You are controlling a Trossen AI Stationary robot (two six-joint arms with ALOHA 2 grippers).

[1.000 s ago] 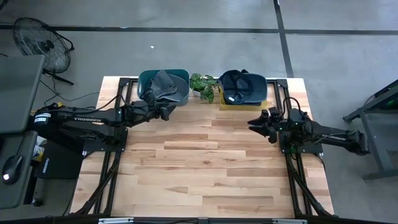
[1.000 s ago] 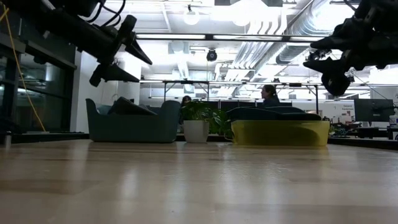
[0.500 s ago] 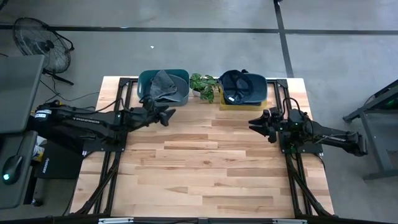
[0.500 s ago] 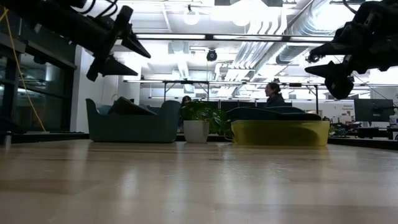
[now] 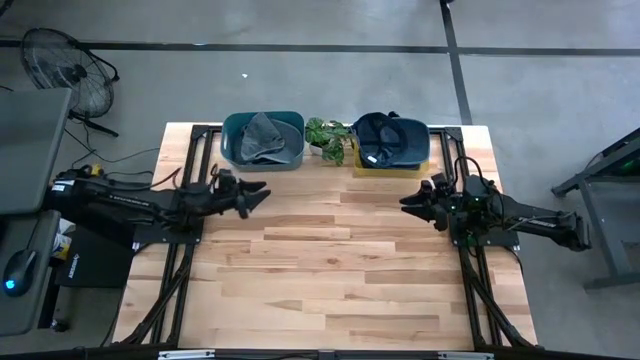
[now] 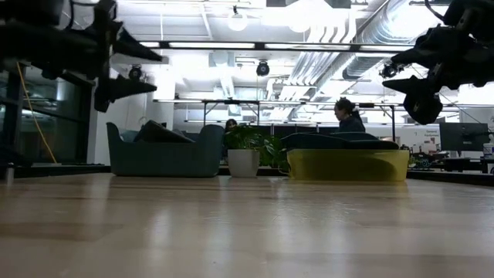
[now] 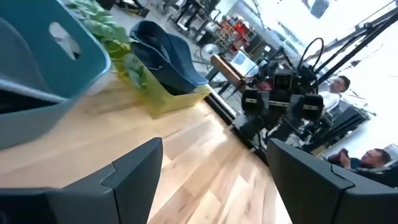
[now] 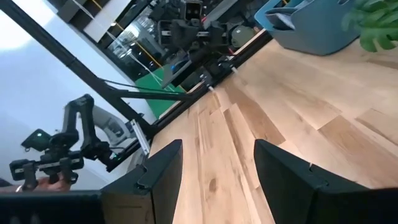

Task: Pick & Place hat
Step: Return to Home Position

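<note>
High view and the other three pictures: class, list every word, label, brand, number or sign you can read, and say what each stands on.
No text is legible in any view.
White lettering on the dark left robot arm: too small to read.
Teal plastic bin and yellow plastic bin: no label shows.

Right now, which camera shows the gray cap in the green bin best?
The high view: the gray cap lies in full sight inside the green bin. The low view shows only its top above the rim; the wrist views show mostly the bin's wall.
</note>
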